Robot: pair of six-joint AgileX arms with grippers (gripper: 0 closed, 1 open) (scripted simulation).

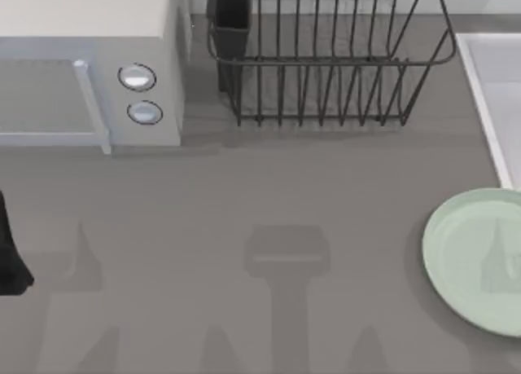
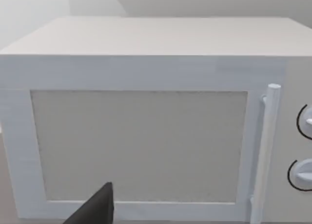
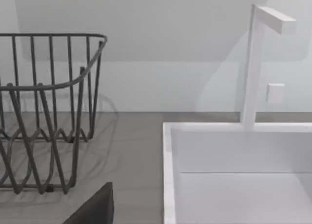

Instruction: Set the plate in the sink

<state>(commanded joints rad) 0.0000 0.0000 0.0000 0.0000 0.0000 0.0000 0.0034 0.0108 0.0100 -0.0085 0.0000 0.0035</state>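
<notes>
1. Pale mint-green, glossy and round, the flat plate (image 1: pixel 476 260) lies on the grey tabletop (image 1: pixel 269 203) at the top view's right side, its right part cut off by the picture's edge.
2. Just beyond the plate, toward the back right, stands the light grey-white rectangular sink (image 1: pixel 487 105) with its raised straight rim; the plate lies outside it, close to the rim's near end but apart from it.
3. From the right wrist view the sink's basin (image 3: pixel 171 185) is open, with a white angular tap (image 3: pixel 256 63) rising behind it.
4. A dark wire dish rack (image 1: pixel 326 64) stands at the back, left of the sink, with a dark cup-like holder (image 1: pixel 230 19) at its left end.
5. A white box-shaped microwave (image 1: pixel 89 64) with two round knobs sits at the back left; the left wrist view faces its door (image 2: pixel 139 146).
6. A dark part of the left arm (image 1: pixel 10 252) shows at the top view's left edge; whether either pincer is spread or pressed together I cannot tell.
</notes>
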